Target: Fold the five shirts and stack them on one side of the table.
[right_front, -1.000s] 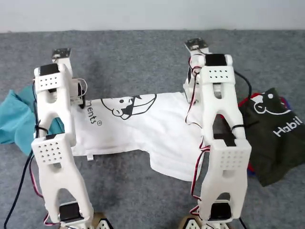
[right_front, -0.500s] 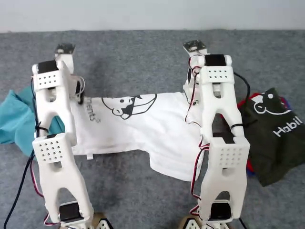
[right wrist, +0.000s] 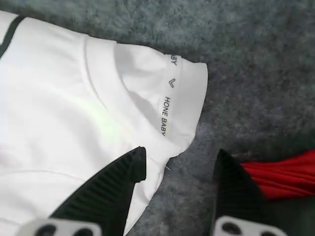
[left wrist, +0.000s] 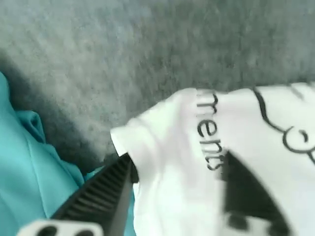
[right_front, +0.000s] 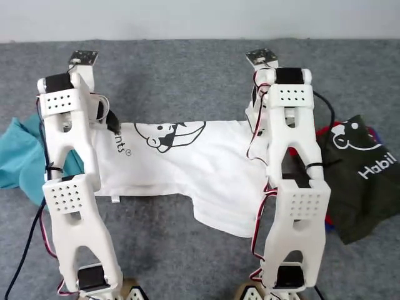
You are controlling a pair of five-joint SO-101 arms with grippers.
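Note:
A white shirt [right_front: 187, 162] with a black cartoon print lies spread across the middle of the grey carpet. My left gripper [right_front: 110, 122] is at its far left corner. In the left wrist view the left gripper [left wrist: 177, 172] is open, with the shirt's printed edge [left wrist: 187, 142] bunched between its fingers. My right gripper [right_front: 253, 117] is at the shirt's far right corner. In the right wrist view the right gripper [right wrist: 179, 167] is open over the neckband [right wrist: 167, 103], one finger on white cloth, the other over carpet.
A crumpled teal shirt [right_front: 22, 156] lies at the left edge, close to the left gripper's finger [left wrist: 106, 191]. At the right, a folded black shirt [right_front: 359, 175] tops a pile that includes red cloth [right wrist: 280, 177]. Bare carpet lies beyond the arms.
The left arm has moved slightly toward the far side. The white shirt's left part and near edge have shifted the same way. The left wrist view is blurred by motion.

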